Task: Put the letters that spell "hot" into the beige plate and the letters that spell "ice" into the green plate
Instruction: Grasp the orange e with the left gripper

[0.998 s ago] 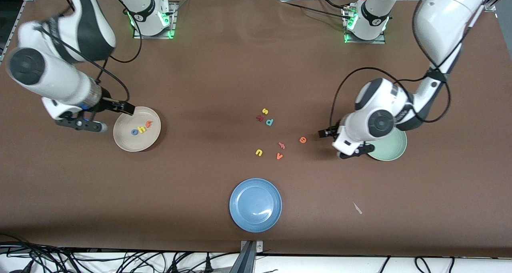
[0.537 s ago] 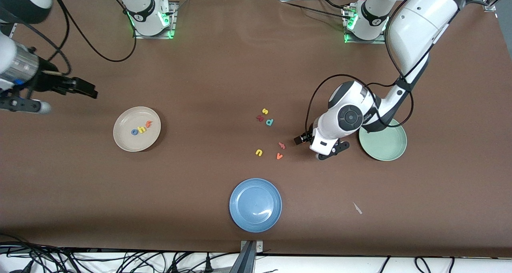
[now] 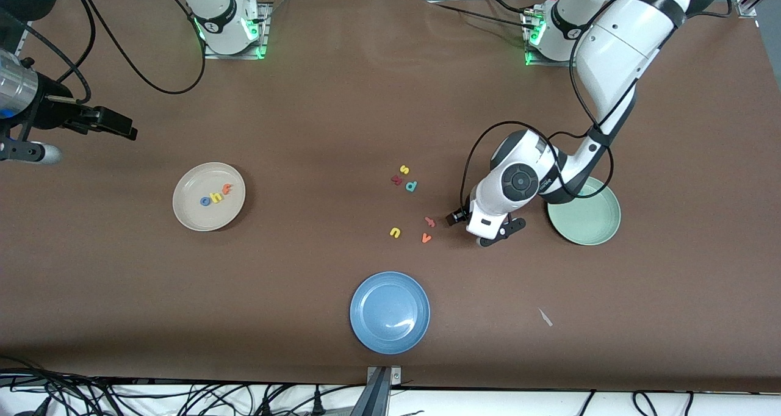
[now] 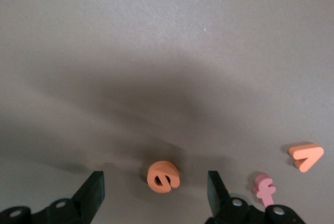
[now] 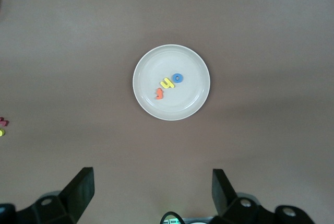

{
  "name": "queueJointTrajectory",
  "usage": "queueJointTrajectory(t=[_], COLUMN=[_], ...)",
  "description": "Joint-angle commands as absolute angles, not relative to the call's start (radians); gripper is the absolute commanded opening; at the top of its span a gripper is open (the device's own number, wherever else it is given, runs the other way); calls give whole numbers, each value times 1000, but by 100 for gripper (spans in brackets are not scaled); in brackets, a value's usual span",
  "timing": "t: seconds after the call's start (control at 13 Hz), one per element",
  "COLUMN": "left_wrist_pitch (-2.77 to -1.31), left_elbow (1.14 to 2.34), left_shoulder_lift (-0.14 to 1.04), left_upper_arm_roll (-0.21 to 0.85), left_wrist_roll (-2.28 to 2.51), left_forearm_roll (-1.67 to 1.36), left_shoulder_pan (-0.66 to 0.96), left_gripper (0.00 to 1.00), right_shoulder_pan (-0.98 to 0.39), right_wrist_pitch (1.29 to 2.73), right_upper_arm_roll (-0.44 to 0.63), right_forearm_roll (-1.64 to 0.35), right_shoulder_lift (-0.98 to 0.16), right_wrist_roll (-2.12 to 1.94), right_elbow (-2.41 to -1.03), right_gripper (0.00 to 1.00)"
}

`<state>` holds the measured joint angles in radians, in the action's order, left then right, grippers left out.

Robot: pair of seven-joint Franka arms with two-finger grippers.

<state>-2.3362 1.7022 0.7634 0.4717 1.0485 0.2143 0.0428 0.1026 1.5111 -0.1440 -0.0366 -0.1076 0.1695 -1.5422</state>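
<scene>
The orange e (image 4: 163,176) lies flat on the brown table between the open fingers of my left gripper (image 4: 155,195), touching neither. In the front view that gripper (image 3: 454,218) hangs low beside the green plate (image 3: 589,224) and hides the e. The beige plate (image 3: 189,211) holds the blue o (image 3: 205,201), yellow h (image 3: 215,196) and orange t (image 3: 226,189); the right wrist view shows the same plate (image 5: 151,67) and letters from above. My right gripper (image 3: 125,129) is open and holds nothing, up over bare table at the right arm's end.
Loose letters lie mid-table: yellow s (image 3: 404,169), dark red k-like letter (image 3: 396,180), teal d (image 3: 411,186), pink f (image 3: 429,222), orange v (image 3: 426,238), yellow u (image 3: 395,232). A blue plate (image 3: 378,300) sits nearer the front camera. A small white scrap (image 3: 545,317) lies nearby.
My left gripper has moved from the green plate's edge to the orange e and now straddles it. My right arm has drawn back from the beige plate toward its end of the table.
</scene>
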Motion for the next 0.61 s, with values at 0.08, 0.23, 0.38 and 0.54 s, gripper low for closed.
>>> queueJointTrajectory(t=[0.08,0.23,0.38,0.54], left_wrist_pitch=[-2333,-2333,-2333,-2333], left_elbow=[1675,1675,1675,1675], left_shoulder_lift=[782,784,792,796], left_upper_arm_roll=[457,457,457,457], left_wrist_roll=[1063,1063,1063,1062], left_forearm_roll=[245,250,258,267], left_shoulder_pan=[77,84,84,83], left_gripper=[77,73,64,56], right_shoulder_pan=[92,91,92,91], right_wrist_pitch=[1508,1519,1522,1525], right_upper_arm_roll=[-129,-130,-130,-129], right_forearm_roll=[-60,-58,-57,-57], right_shoulder_lift=[-143,-153,-166,-166], right_wrist_roll=[166,166,166,166], right_elbow=[-1522,-1522,-1522,-1520], right_gripper=[100,100,100,100])
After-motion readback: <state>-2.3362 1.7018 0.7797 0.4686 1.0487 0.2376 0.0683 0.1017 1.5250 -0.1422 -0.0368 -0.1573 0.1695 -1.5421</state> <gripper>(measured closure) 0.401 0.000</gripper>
